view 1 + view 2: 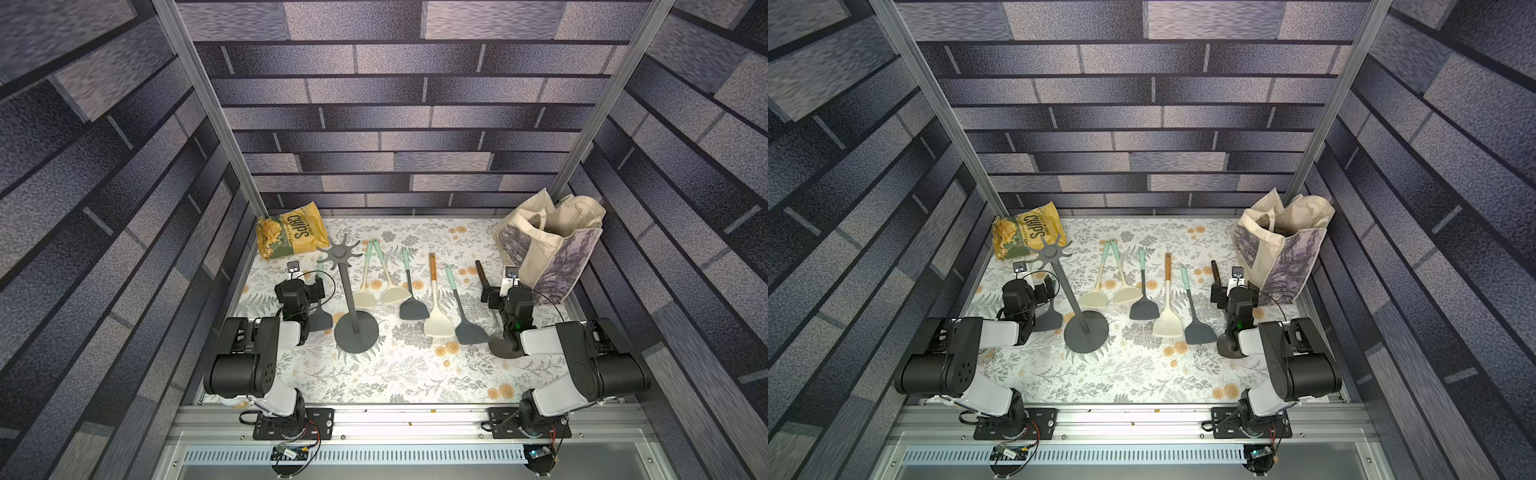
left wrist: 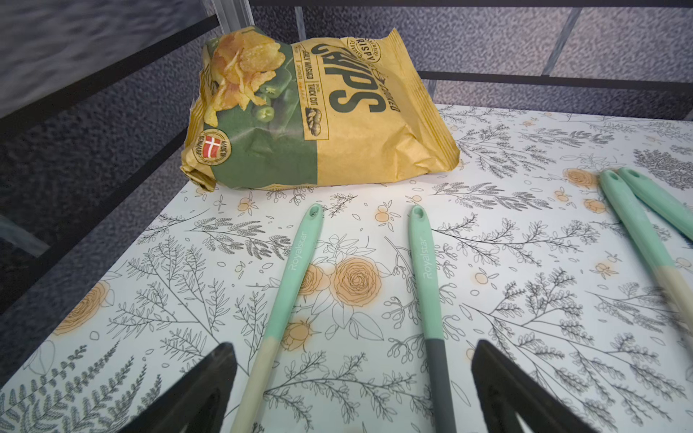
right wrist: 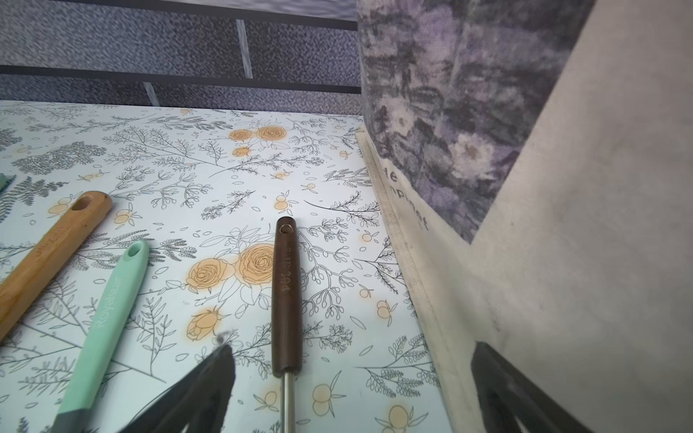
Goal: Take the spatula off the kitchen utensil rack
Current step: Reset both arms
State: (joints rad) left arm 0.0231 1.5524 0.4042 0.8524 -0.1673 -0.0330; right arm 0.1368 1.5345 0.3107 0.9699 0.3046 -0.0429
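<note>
The kitchen utensil rack [image 1: 338, 251] [image 1: 1050, 252] stands left of centre on its round base [image 1: 356, 330], and I see nothing hanging on its hooks. Several spatulas lie flat on the floral table, among them a grey one [image 1: 413, 309] and a cream one [image 1: 438, 324]. My left gripper [image 1: 318, 286] [image 2: 352, 346] is open low over two mint handles, one with a cream neck [image 2: 296, 270] and one with a grey neck [image 2: 423, 262]. My right gripper [image 1: 488, 295] [image 3: 352, 348] is open above a brown-handled utensil [image 3: 287, 292]. Neither holds anything.
A chips bag [image 1: 291, 237] [image 2: 315, 112] lies at the back left corner. A cloth tote bag [image 1: 548, 245] [image 3: 525, 187] stands at the back right, close beside my right gripper. Brick-patterned walls close in three sides.
</note>
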